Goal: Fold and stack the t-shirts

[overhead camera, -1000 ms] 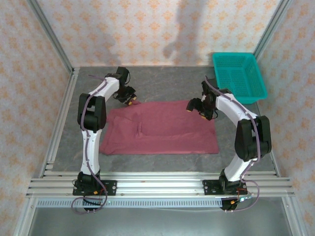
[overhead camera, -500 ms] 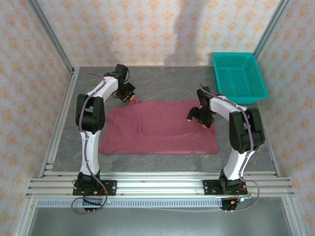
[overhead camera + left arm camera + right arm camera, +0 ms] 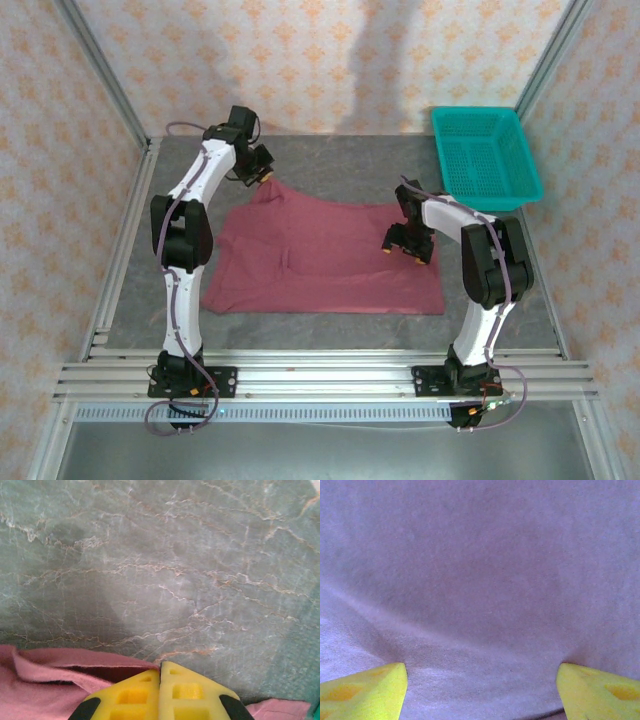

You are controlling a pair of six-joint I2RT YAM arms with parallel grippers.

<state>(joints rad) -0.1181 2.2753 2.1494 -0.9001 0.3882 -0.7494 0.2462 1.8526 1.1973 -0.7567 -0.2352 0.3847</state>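
The maroon t-shirt (image 3: 320, 265) lies spread on the grey table, with its far left corner drawn out to a point. My left gripper (image 3: 262, 178) is shut on that corner. In the left wrist view the yellow pads meet at the gripper (image 3: 160, 667), and a fold of the t-shirt (image 3: 40, 680) runs in under them. My right gripper (image 3: 405, 250) stands open and pressed down on the cloth near the shirt's right edge. In the right wrist view its fingers (image 3: 365, 690) sit wide apart on the t-shirt (image 3: 480, 580).
A teal mesh basket (image 3: 485, 155) stands at the far right corner of the table. Bare marbled table (image 3: 165, 555) stretches beyond the left gripper. Metal frame rails run along the left, right and near sides.
The left gripper has shut on the shirt's far left corner and pulled it up and away toward the back left. The right gripper has come down onto the shirt's right part.
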